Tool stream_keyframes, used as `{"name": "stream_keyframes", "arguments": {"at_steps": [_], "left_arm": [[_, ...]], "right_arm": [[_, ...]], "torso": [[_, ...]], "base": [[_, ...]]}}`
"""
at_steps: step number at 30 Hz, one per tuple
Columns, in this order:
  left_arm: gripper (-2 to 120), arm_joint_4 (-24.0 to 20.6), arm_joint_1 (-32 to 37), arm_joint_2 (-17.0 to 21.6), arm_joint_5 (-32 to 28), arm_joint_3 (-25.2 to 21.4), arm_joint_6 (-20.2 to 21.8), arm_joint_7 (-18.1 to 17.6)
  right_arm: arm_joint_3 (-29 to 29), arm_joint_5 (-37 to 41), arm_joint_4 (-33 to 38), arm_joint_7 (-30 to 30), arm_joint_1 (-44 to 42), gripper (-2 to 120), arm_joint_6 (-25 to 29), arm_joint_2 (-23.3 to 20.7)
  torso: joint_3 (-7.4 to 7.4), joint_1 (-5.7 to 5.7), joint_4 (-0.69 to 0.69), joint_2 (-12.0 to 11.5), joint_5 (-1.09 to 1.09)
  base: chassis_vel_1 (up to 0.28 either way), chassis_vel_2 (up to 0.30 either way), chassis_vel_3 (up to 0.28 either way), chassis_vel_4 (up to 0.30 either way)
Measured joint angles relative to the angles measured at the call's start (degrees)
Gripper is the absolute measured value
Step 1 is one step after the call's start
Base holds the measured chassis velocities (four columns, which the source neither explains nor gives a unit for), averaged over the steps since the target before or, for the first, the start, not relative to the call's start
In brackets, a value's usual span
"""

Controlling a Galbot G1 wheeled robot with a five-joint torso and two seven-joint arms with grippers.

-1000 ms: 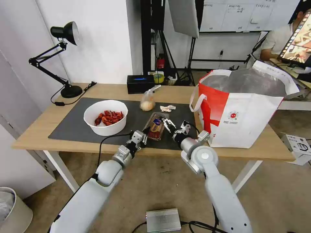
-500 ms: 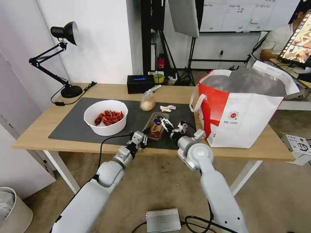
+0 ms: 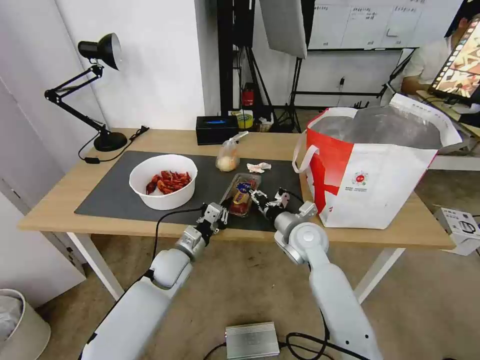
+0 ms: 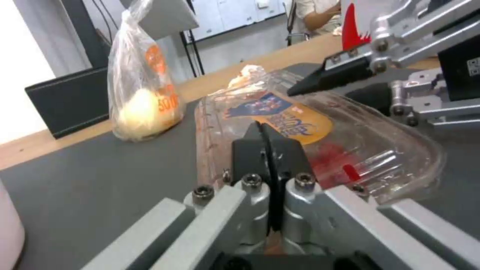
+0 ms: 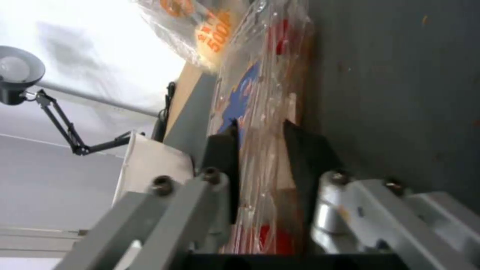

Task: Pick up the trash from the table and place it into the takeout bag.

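4 trash items on bench (image 3: 60, 210) mat: 1 bowl (image 3: 163, 181), 1 clear tray (image 3: 241, 193), 1 knotted bag (image 3: 228, 156), 1 tissue (image 3: 258, 167). 1 takeout bag (image 3: 372, 172) at right. Right gripper (image 3: 256, 196) straddled tray edge, fingers spread, nearer tray vs 1 s ago. Left gripper (image 4: 269, 150) pressed together by tray's near end, unchanged.

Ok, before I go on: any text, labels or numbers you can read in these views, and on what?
"500": orange print on the knotted clear bag, partly legible.
Blue and orange label on the clear hinged plastic tray: lettering too blurred to read.
Small round logo on the takeout bag: too small to read.
Sheets on the wall board: too small to read.
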Motion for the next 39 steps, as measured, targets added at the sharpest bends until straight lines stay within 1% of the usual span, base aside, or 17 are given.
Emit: {"name": "stream_keyframes", "arguments": {"at_steps": [1, 3, 4, 5, 7, 20, 22, 24, 25, 26, 27, 29, 31, 32, 35, 36, 39], "left_arm": [[0, 0.00, 0.00, 0.00, 0.00, 0.00, 0.00, 0.00], [0, 0.01, 0.00, -0.03, -0.04, -0.02, 0.00, 0.00], [0, 0.01, 0.00, -0.03, -0.04, -0.02, 0.00, 0.00], [0, 0.01, 0.00, -0.05, -0.05, -0.05, 0.00, 0.02], [0, 0.01, -0.01, -0.05, -0.07, -0.11, 0.00, 0.02], [0, -0.47, 0.62, -0.04, -0.60, -0.53, -0.17, -0.13], [10, -1.28, 0.98, 0.28, -1.98, -0.68, -0.15, -1.04], [12, -1.52, 1.07, 0.37, -2.34, -0.72, -0.12, -1.30], [17, -1.84, 1.20, 0.46, -2.64, -0.82, -0.09, -1.54], [17, -1.94, 1.26, 0.48, -2.70, -0.87, -0.08, -1.61], [28, -3.78, 2.45, 0.75, -3.83, -1.44, 0.06, -2.68], [31, -4.61, 2.98, 0.88, -4.35, -1.78, 0.11, -3.19], [43, -6.33, 4.33, 1.33, -5.09, -2.90, 0.23, -3.72], [43, -6.33, 4.33, 1.33, -5.09, -2.90, 0.23, -3.72], [56, -8.14, 6.14, 1.91, -6.41, -4.53, 0.37, -3.99], [56, -8.14, 6.14, 1.91, -6.41, -4.53, 0.37, -3.99], [72, -9.35, 8.08, 1.95, -6.88, -6.75, 0.44, -4.10]], "right_arm": [[0.00, 0.00, 0.00, 0.00, 0.00, 19, 0.00, 0.00], [0.03, -0.53, -0.15, -0.55, -0.04, 8, 0.11, -0.03], [0.03, -0.53, -0.15, -0.55, -0.04, 8, 0.11, -0.03], [0.05, -0.62, -0.19, -0.66, -0.05, 3, 0.16, -0.03], [0.09, -0.67, -0.20, -0.70, -0.09, 0, 0.22, -0.09], [-0.18, -1.50, -0.42, -0.98, -0.19, 0, 0.40, -0.32], [-0.50, -2.47, -0.48, -1.53, -0.31, 0, 0.80, -0.31], [-0.61, -2.60, -0.50, -1.60, -0.33, 0, 0.98, -0.32], [-0.80, -2.84, -0.56, -1.68, -0.33, 0, 1.20, -0.36], [-0.83, -2.87, -0.57, -1.69, -0.33, 0, 1.23, -0.37], [-1.58, -3.85, -0.85, -1.93, -0.16, 0, 1.70, -0.77], [-1.82, -4.17, -0.95, -2.00, -0.04, 0, 1.81, -0.91], [-2.26, -4.92, -1.00, -2.11, 0.16, 0, 2.20, -1.14], [-2.26, -4.92, -1.00, -2.11, 0.16, 0, 2.20, -1.14], [-2.89, -6.41, -0.33, -2.39, 0.08, 0, 2.50, -1.69], [-2.89, -6.41, -0.33, -2.39, 0.08, 0, 2.50, -1.69], [-3.42, -8.32, 0.73, -3.24, -0.41, 0, 2.90, -2.64]], "torso": [[0.00, 0.00, 0.00, 0.00, 0.00], [0.00, 0.00, 0.00, 0.00, 0.00], [0.00, 0.00, 0.00, 0.00, 0.00], [0.00, 0.00, 0.00, 0.00, 0.00], [0.00, 0.00, 0.00, 0.00, 0.00], [0.00, 0.00, -0.01, 0.00, 0.00], [0.00, 0.00, -0.01, 0.00, 0.00], [0.00, 0.00, -0.01, 0.00, 0.00], [0.00, 0.00, -0.01, 0.00, 0.00], [0.00, 0.00, -0.01, 0.00, 0.00], [0.00, 0.00, -0.02, 0.00, -0.01], [-0.01, 0.00, -0.02, 0.00, -0.01], [0.00, 0.00, -0.01, 0.00, 0.00], [0.00, 0.00, -0.01, 0.00, 0.00], [0.00, 0.00, 0.00, 0.00, 0.00], [0.00, 0.00, 0.00, 0.00, 0.00], [0.00, 0.00, 0.00, -0.01, 0.00]], "base": [[0.000, 0.000, 0.000, 0.000], [0.000, 0.000, 0.000, 0.000], [0.000, 0.000, 0.000, 0.000], [0.000, 0.000, 0.000, 0.000], [0.000, 0.000, 0.000, 0.000], [0.000, 0.000, 0.000, 0.000], [0.000, 0.000, 0.000, 0.000], [0.000, 0.000, 0.000, 0.000], [0.000, 0.000, 0.000, 0.000], [0.000, 0.000, 0.000, 0.000], [0.000, 0.000, 0.000, 0.000], [0.000, 0.000, 0.000, 0.000], [0.000, 0.000, 0.000, 0.000], [0.000, 0.000, 0.000, 0.000], [0.000, 0.000, 0.000, 0.000], [0.000, 0.000, 0.000, 0.000], [0.000, 0.000, 0.000, 0.000]]}}
